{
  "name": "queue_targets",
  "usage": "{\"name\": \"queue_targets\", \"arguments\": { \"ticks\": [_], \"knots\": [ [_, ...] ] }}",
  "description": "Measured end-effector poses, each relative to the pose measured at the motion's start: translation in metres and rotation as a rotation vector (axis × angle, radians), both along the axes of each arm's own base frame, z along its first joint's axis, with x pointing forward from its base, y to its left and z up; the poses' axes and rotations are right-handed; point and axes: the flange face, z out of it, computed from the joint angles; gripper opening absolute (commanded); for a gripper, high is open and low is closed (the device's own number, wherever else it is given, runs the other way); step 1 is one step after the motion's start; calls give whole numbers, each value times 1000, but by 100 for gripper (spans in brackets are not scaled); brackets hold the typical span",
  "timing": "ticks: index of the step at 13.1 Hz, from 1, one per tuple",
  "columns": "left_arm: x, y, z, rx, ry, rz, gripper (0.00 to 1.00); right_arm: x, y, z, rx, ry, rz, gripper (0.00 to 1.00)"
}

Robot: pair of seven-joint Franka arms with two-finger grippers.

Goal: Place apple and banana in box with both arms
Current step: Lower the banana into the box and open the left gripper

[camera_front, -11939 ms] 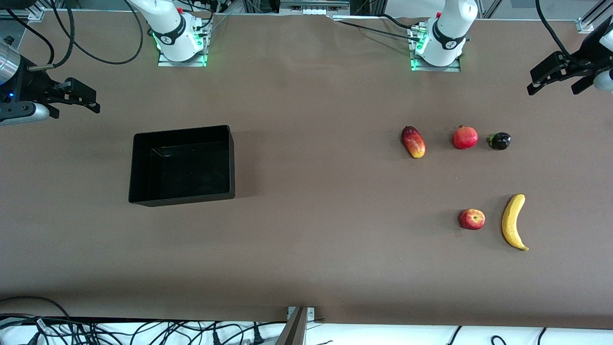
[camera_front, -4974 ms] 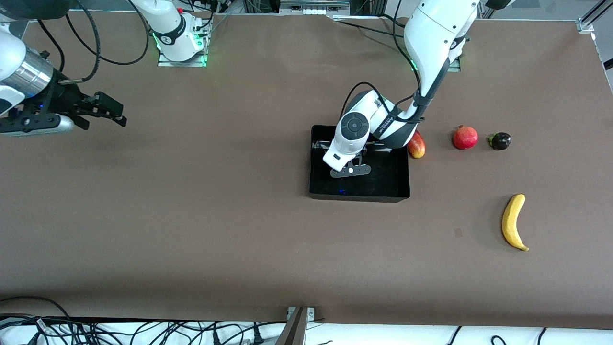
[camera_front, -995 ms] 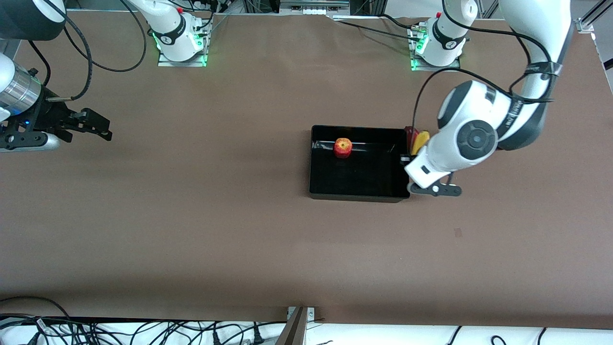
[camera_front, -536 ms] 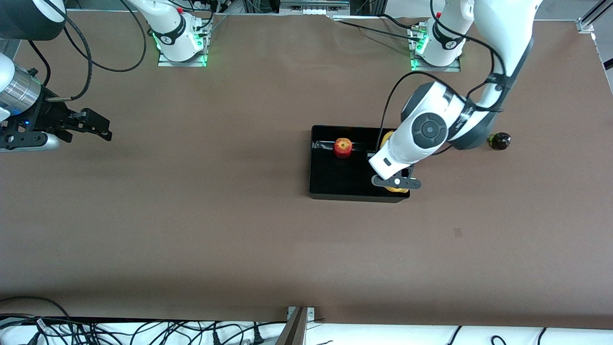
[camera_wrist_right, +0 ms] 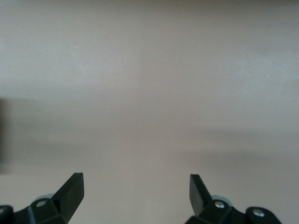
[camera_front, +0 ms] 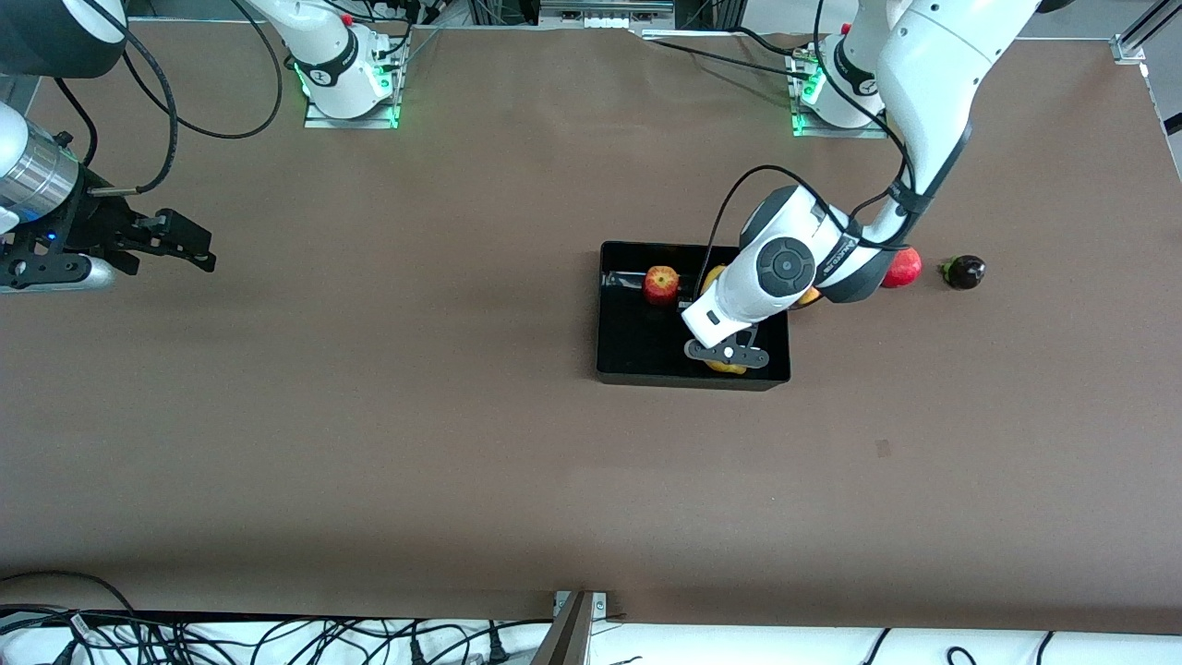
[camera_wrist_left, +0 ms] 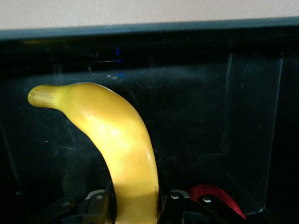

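Your left hand (camera_front: 727, 354) is over the box (camera_front: 637, 356), clamped on the banana (camera_wrist_left: 119, 144). In the left wrist view the banana's long axis runs away from the hand, curving to a stem tip that points at a box wall. From the front, the arm's wrist covers most of it; only yellow slivers show at either side.

The apple (camera_front: 661, 284) sits in the box, by the wall toward the counter's base edge.

The box stands mid-counter, toward the left arm's end. A red fruit (camera_front: 907, 266) is half hidden by the arm; a dark fruit (camera_front: 964, 272) lies beside it.

Your right hand (camera_front: 175, 242) waits at the right arm's end of the counter, fingers (camera_wrist_right: 70, 192) spread wide, holding nothing.
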Motion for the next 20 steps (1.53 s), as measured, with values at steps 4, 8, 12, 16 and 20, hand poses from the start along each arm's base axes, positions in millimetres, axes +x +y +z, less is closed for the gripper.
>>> {"name": "queue_targets", "arguments": {
  "ticks": [4, 8, 12, 16, 20],
  "knots": [
    [-1, 2, -23, -14, 13, 13, 3, 0, 0, 0, 0, 0, 0, 100],
    [-1, 1, -26, -17, 11, 22, 36, 0, 0, 0, 0, 0, 0, 100],
    [0, 9, -40, -15, 25, 40, 49, 0, 0, 0, 0, 0, 0, 100],
    [4, 15, -38, -5, 30, 107, 100, 0, 0, 0, 0, 0, 0, 100],
    [19, 30, 16, 73, 47, 194, 100, 0, 0, 0, 0, 0, 0, 100]
  ]
}}
